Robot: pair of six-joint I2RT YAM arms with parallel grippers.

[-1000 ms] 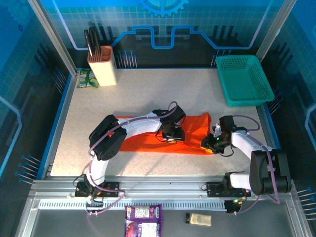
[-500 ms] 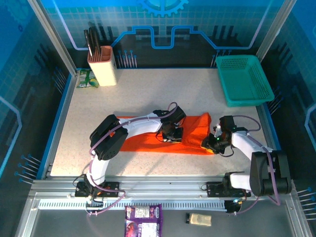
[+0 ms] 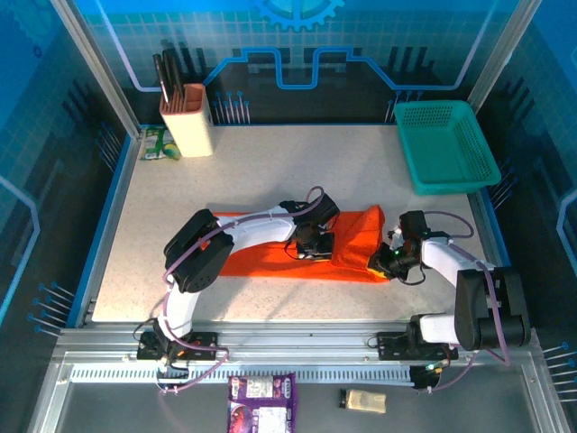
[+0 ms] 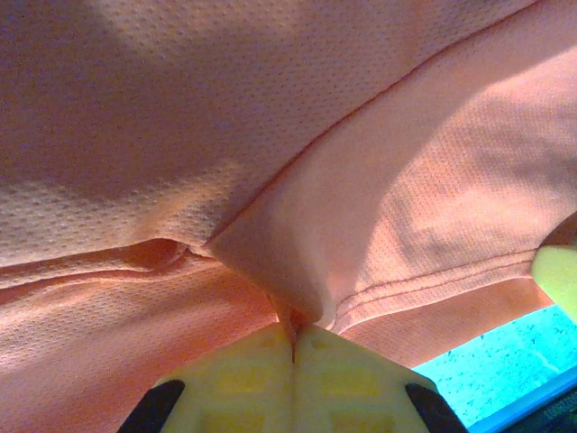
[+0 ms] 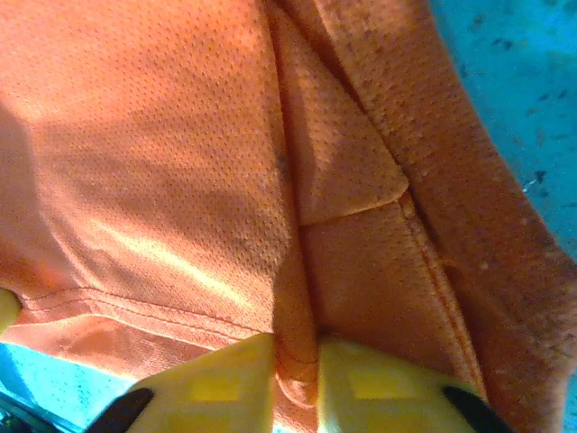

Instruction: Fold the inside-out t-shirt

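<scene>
Containers on the counter (image 3: 297, 171)?

Teal mesh basket (image 3: 448, 149) at the far right corner. A beige holder (image 3: 187, 122) at the far left has dark handles (image 3: 169, 77) standing up out of it.

Any labels?

A green packet (image 3: 158, 144) lies just beside the holder, and a purple packet (image 3: 261, 403) lies in front of the near rail. Their print is too small to read.

And the t-shirt (image 3: 270, 257)?

Orange, lying in a long band across the middle of the counter. The left end effector (image 4: 293, 338) is clenched on a fold near its middle. The right end effector (image 5: 296, 361) pinches a fold at its right end.
</scene>
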